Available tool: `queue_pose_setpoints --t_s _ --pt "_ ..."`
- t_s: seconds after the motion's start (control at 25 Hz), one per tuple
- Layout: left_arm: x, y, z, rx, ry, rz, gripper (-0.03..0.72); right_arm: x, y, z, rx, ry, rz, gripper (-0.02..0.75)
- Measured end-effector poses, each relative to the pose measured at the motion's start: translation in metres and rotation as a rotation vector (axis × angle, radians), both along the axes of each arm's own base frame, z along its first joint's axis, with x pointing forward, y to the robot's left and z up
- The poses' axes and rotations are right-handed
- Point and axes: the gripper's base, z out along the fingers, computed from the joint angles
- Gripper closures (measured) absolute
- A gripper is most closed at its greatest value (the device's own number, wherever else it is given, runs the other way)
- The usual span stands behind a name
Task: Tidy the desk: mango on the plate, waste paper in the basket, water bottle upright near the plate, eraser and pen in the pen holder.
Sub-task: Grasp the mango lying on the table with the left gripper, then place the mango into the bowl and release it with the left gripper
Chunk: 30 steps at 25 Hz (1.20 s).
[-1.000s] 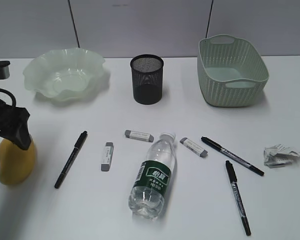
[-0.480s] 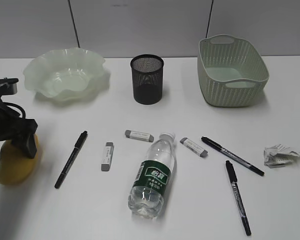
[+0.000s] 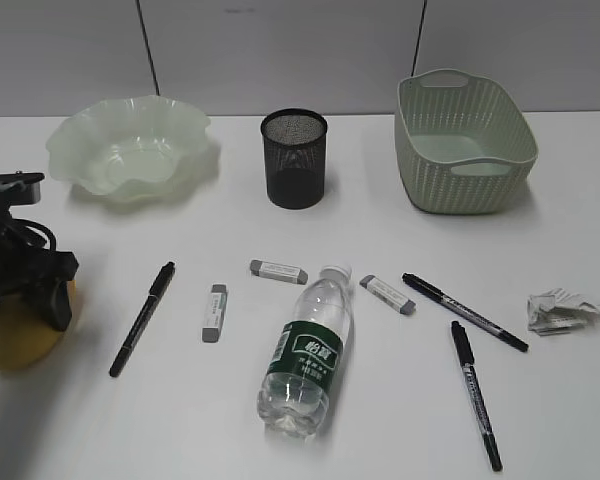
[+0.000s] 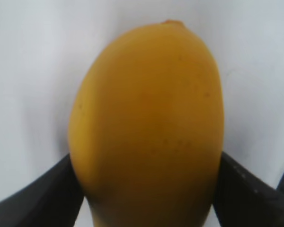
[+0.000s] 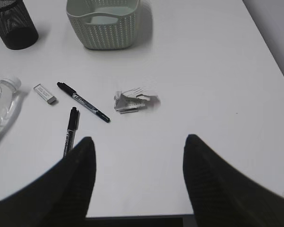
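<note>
Desk [image 3: 400,420]: white tabletop, items listed by clock position around the water bottle.

Water bottle [image 3: 307,352]: lying on its side at centre front, white cap toward 12 o'clock, green label up.

Mango [image 4: 146,127]: at 9 o'clock, far left edge, resting on the desk; in the exterior view only its lower yellow part [image 3: 20,335] shows under the arm.

Left gripper [image 3: 22,300]: down over the mango, jaws set against both of its flanks in the left wrist view, clasping the fruit.

Plate [image 3: 185,125]: at 11 o'clock, back left, nothing in it; well apart from the mango.

Pen holder [image 3: 294,160]: at 12 o'clock, upright, between plate and basket.

Basket [image 3: 465,150]: at 1 o'clock, back right.

Waste paper [image 3: 560,310]: at 3 o'clock, near the right edge, on the desk.

Erasers, three: one [image 3: 215,313] at 10 o'clock, one [image 3: 278,271] at 11 o'clock just beside the cap, one [image 3: 387,295] at 2 o'clock.

Pens, three: one [image 3: 142,318] at 9 o'clock, between mango and bottle; one [image 3: 464,311] at 3 o'clock, slanted; one [image 3: 475,393] at 4 o'clock.

Right gripper [image 5: 138,182]: hovering above bare desk near the front right, fingers [image 5: 75,179] spread wide, holding nothing; outside the exterior view.
</note>
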Motion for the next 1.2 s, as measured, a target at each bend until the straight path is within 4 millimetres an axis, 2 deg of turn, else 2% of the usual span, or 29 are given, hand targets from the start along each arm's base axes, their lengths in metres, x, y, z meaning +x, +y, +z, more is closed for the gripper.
queue_pose_setpoints --t_s 0.12,0.2,0.28,0.4,0.52,0.64,0.72,0.84,0.96,1.2 --pt "-0.002 0.0 0.011 -0.004 -0.022 -0.002 0.097 0.0 0.0 0.0 0.004 0.002 0.001 0.265" --pt "-0.001 0.0 0.033 -0.011 -0.077 -0.004 0.097 0.0 0.0 0.0 0.004 0.002 0.002 0.265" --pt "0.005 0.0 0.063 -0.02 -0.175 -0.009 0.097 0.0 0.0 0.0 0.004 0.002 0.002 0.265" --pt "0.026 -0.002 0.119 -0.025 -0.363 -0.028 0.097 0.0 0.0 0.0 0.004 0.002 0.002 0.265" --pt "0.052 -0.004 0.162 -0.019 -0.505 -0.053 0.097 0.0 0.0 0.0 0.004 0.002 0.002 0.265" --pt "0.085 -0.009 0.183 -0.019 -0.56 -0.063 0.097 0.0 0.0 0.0 0.004 0.002 0.002 0.265" --pt "0.109 -0.012 0.183 -0.017 -0.548 -0.067 0.097 0.0 0.0 0.0 0.004 0.002 0.002 0.265" --pt "0.145 -0.018 0.17 -0.013 -0.505 -0.071 0.098 0.0 0.0 0.0 0.004 0.002 0.002 0.265" --pt "0.173 -0.022 0.141 -0.017 -0.45 -0.073 0.098 0.0 0.0 0.0 0.004 0.002 0.002 0.265" --pt "0.196 -0.029 0.093 -0.048 -0.391 -0.069 0.098 0.0 0.0 0.0 0.004 0.002 0.002 0.265"
